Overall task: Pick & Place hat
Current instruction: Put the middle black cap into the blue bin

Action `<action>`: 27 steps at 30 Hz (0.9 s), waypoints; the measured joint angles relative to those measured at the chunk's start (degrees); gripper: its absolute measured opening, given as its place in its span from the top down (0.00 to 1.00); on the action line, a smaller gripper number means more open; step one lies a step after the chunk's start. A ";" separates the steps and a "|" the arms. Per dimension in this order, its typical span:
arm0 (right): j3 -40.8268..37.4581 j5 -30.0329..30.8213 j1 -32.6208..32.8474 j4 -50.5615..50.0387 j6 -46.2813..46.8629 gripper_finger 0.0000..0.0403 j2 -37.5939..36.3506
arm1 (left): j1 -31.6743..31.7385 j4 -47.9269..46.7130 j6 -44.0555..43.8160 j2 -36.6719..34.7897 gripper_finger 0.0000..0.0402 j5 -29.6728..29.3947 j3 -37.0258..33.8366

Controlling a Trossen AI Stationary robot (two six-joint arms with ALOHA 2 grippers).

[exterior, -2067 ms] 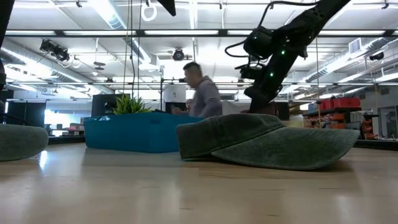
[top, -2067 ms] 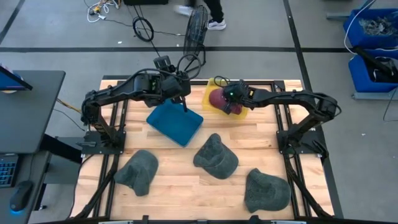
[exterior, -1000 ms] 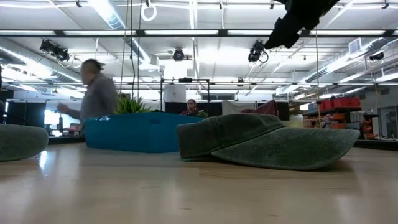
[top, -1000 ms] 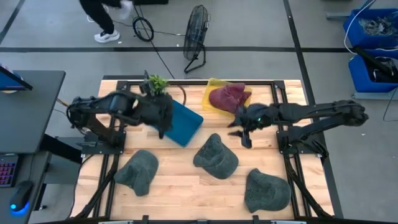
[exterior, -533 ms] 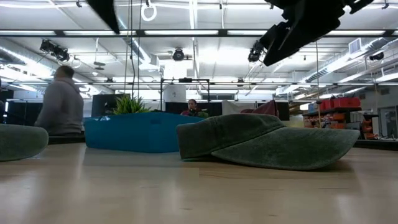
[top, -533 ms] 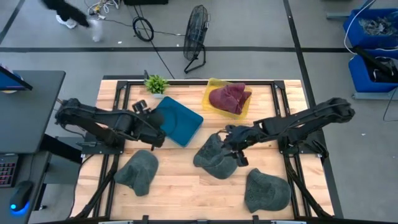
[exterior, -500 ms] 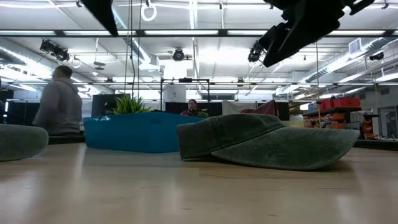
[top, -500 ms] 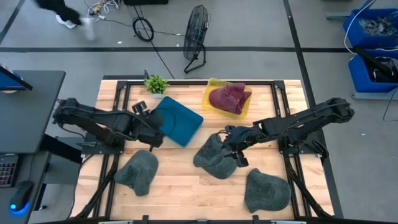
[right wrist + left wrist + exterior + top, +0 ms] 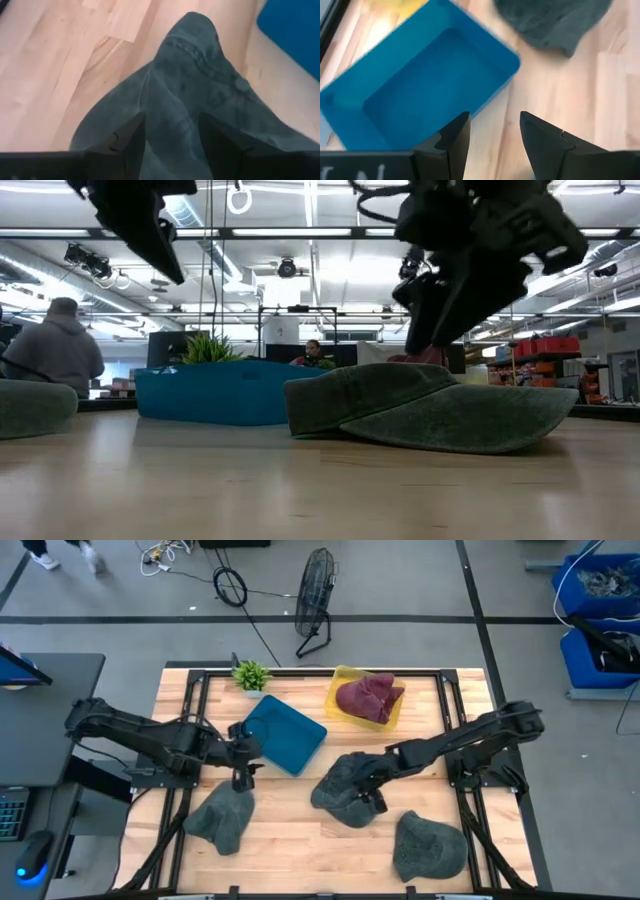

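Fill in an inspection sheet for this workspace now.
Surface: light wooden table, bare between items.
Job's things: three grey-green fabric hats: left, middle, right; dark red hat in yellow tray; blue rectangular bin holds nothing.
Clutter: small green plant.
Grippers: left gripper above left hat, jaws open; right gripper over middle hat, jaws open.
Cables: black cable on floor.
Surroundings: floor fan; seated person.

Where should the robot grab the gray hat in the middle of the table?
Probably the raised fold along the crown of the middle gray hat, from straight above. The right gripper is open right over that ridge, one finger on each side. The brim lies flat on the table, which makes it harder to pinch.
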 joint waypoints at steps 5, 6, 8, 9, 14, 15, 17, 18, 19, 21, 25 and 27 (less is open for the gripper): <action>0.00 -0.60 -0.66 0.31 0.66 0.54 4.34 | 0.83 0.25 0.02 -0.06 0.56 -0.06 -0.58; 0.01 -0.60 -0.81 0.46 0.82 0.54 4.98 | 0.88 0.65 0.28 -0.06 0.56 -0.21 -0.58; 0.10 -0.60 -0.87 0.48 0.87 0.54 6.30 | 1.23 0.52 1.71 -0.06 0.56 -0.90 -0.58; 0.13 -0.59 -0.87 0.71 0.79 0.55 6.91 | 1.43 0.52 2.47 -0.06 0.56 -1.07 -0.58; 0.11 -0.63 -0.85 3.12 2.59 0.66 7.73 | 3.11 0.72 2.97 -0.06 0.56 -1.29 -0.58; 0.11 -0.59 -0.85 4.06 3.63 0.70 7.73 | 3.42 0.73 2.97 -0.06 0.56 -1.31 -0.58; 0.11 -0.59 -0.81 5.27 6.10 0.80 7.73 | 3.91 0.78 2.97 -0.06 0.56 -1.31 -0.58; 0.11 -0.61 -0.81 5.43 7.40 0.86 7.73 | 4.13 0.88 2.97 -0.06 0.56 -1.29 -0.58; 0.11 -0.61 -0.81 5.47 8.48 0.92 7.72 | 4.34 1.07 3.01 -0.06 0.56 -1.29 -0.58; 0.86 -0.50 -0.81 3.18 8.91 0.97 7.22 | 4.62 1.62 3.39 -0.06 0.56 -1.31 -0.58; 6.99 2.62 -0.76 -4.92 4.69 0.96 4.77 | 4.70 4.37 6.33 -0.06 0.56 -2.55 -0.58; 11.45 7.95 -0.52 -6.57 -0.61 0.98 3.52 | 4.70 6.19 7.66 -0.06 0.56 -2.92 -0.58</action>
